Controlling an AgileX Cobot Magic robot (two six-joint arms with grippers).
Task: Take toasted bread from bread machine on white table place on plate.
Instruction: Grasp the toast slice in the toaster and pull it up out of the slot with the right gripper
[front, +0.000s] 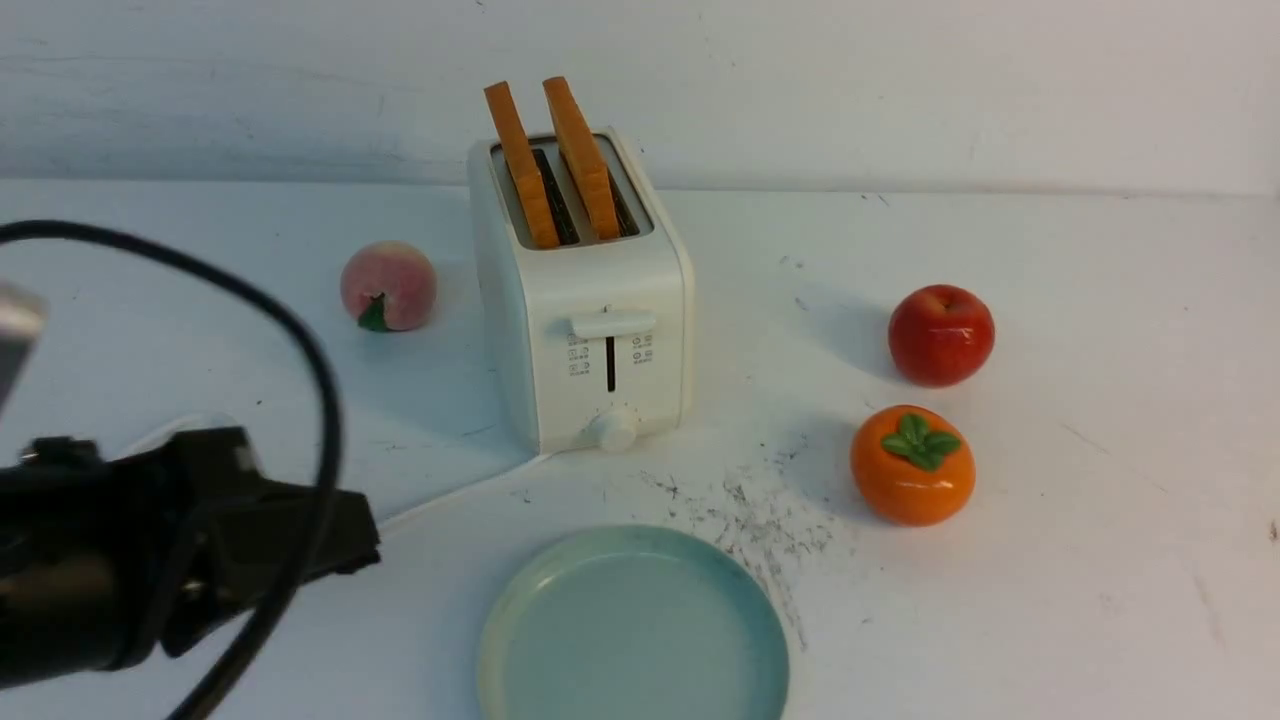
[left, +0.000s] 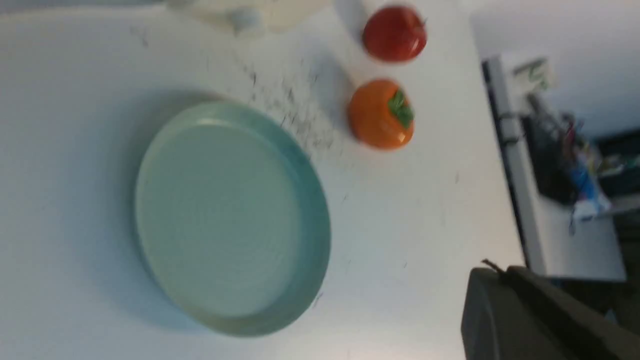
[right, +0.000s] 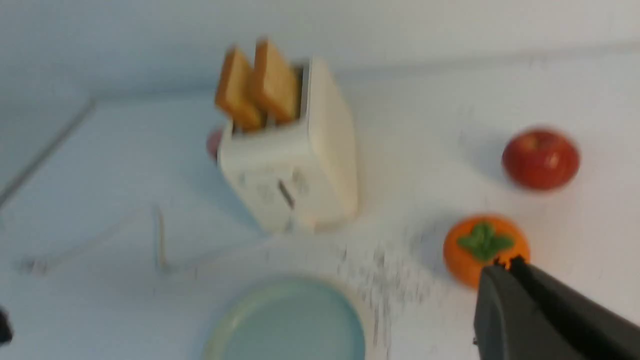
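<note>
On the scuffed white table we see the cream-white bread machine at upper centre and the glossy teal plate at bottom centre. The toasted bread, two orange-crusted slices, stands on edge in the slots. The slices' tops lean toward the upper left and their long edges run front to back. The left gripper and right gripper are closed, fingers together.

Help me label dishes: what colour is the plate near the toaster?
The plate is pale teal-green; clearest in the left wrist view.
</note>
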